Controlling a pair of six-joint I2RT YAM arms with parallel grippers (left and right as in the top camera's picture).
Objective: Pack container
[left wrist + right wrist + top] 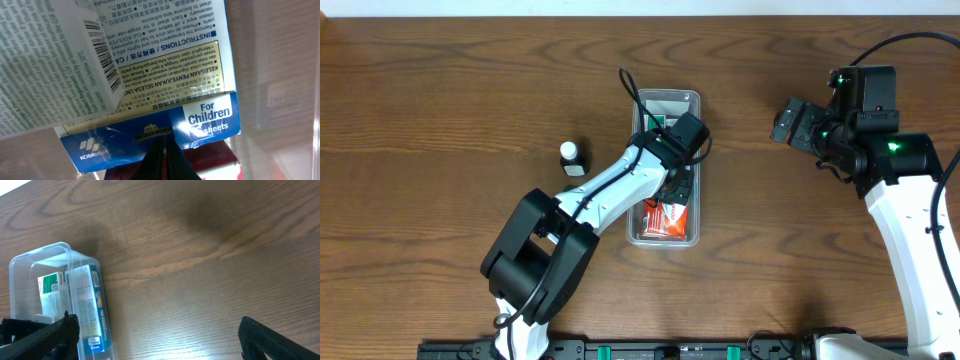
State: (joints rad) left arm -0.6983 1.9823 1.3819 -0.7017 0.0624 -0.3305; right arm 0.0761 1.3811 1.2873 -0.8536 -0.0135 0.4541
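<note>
The container (698,140) sat at the middle of the surface (440,120), holding a blue box (125,145), a green-white box (50,287) and a red packet (668,220). The left hand (673,187), clenched empty, was down inside it. The right hand (783,123) hung released, well apart.

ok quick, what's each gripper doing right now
left gripper: closed, holding nothing
right gripper: open, holding nothing
</note>
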